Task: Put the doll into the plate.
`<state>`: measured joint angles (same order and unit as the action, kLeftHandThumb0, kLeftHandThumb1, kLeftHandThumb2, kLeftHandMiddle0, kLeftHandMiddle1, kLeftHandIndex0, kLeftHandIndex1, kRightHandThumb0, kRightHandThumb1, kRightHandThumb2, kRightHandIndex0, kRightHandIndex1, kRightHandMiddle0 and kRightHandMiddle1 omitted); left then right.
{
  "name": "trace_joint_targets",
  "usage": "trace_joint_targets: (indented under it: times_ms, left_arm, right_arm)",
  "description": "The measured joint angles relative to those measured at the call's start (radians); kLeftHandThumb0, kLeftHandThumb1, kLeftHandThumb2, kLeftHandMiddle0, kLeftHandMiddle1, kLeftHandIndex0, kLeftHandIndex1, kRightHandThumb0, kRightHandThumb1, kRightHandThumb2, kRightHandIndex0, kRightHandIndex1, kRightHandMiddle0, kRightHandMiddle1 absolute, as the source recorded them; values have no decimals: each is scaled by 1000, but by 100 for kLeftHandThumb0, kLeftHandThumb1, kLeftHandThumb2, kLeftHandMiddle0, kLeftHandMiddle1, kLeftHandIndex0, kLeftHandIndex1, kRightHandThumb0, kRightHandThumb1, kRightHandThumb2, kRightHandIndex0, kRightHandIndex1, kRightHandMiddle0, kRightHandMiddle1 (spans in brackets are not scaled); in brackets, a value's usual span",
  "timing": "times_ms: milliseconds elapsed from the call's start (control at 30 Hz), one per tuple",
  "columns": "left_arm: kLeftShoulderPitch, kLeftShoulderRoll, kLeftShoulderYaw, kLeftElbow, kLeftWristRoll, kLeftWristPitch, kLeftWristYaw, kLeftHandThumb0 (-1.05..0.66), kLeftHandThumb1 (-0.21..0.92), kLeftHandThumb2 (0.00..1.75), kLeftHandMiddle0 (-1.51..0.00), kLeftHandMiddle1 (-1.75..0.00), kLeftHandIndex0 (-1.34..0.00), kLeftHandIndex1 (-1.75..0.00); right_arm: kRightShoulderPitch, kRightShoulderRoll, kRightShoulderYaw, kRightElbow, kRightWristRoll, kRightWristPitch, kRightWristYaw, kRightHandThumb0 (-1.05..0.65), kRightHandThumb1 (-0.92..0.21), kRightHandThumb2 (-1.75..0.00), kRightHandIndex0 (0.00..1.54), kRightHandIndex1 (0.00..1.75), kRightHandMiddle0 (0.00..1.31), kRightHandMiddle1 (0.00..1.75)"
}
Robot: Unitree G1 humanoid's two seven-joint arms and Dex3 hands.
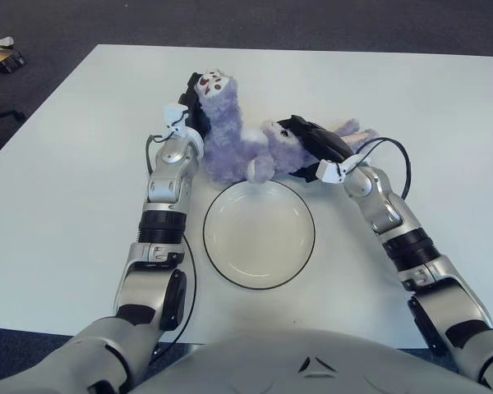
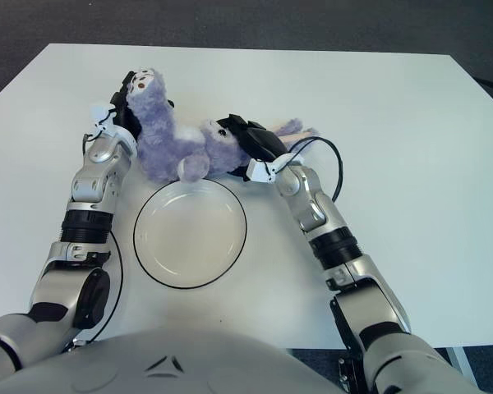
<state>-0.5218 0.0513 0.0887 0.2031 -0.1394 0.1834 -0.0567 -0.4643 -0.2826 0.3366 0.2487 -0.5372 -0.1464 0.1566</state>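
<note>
The doll point(image 1: 245, 144), lying on the bench point(image 1: 66, 164) just behind the plate point(image 1: 259, 235), is gripped by the left robot hand point(image 1: 194, 111), with the right robot hand point(image 1: 311, 141) still closing on it, so a lift toward the plate is judged next.

Bright even overhead light, soft faint shadows, perhaps slight edge distortion

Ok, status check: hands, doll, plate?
Left hand clamped on the purple doll, right hand still closing on it. Doll on the table beyond the plate, not in it. Nothing in the way.
</note>
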Motion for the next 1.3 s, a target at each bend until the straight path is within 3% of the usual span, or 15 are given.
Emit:
trace_joint_targets:
  times_ms: [67, 233, 333, 533, 900, 1300]
  left_arm:
    - [0, 0, 1, 0, 0, 2, 0, -35, 92, 52, -27, -154, -18, -175]
    - [0, -3, 5, 0, -2, 5, 0, -35, 92, 52, -30, -156, -18, -175]
    - [0, -3, 8, 0, -2, 6, 0, -35, 92, 52, -30, -155, -18, -175]
    - [0, -8, 12, 0, -9, 8, 0, -35, 92, 52, -30, -156, -18, -175]
    - [1, -11, 18, 0, -14, 9, 0, -35, 92, 52, -29, -157, -18, -175]
    - [1, -10, 22, 2, -15, 7, -8, -35, 92, 52, -35, -157, -18, -175]
  right_arm:
    - [-20, 17, 1, 52, 0, -22, -41, 18, -38, -105, 46, 154, 15, 169]
    - [-44, 57, -10, 150, 7, -65, -137, 3, -18, -138, 68, 153, 55, 174]
    - [-44, 85, -27, 180, 27, -76, -182, 1, -10, -150, 73, 158, 64, 174]
    - [-44, 116, -52, 225, 63, -112, -243, 0, -3, -156, 89, 151, 62, 175]
    - [-45, 146, -74, 293, 81, -200, -347, 0, -14, -152, 75, 170, 52, 175]
    - [-45, 179, -85, 304, 84, -187, -403, 0, -8, -157, 81, 167, 57, 175]
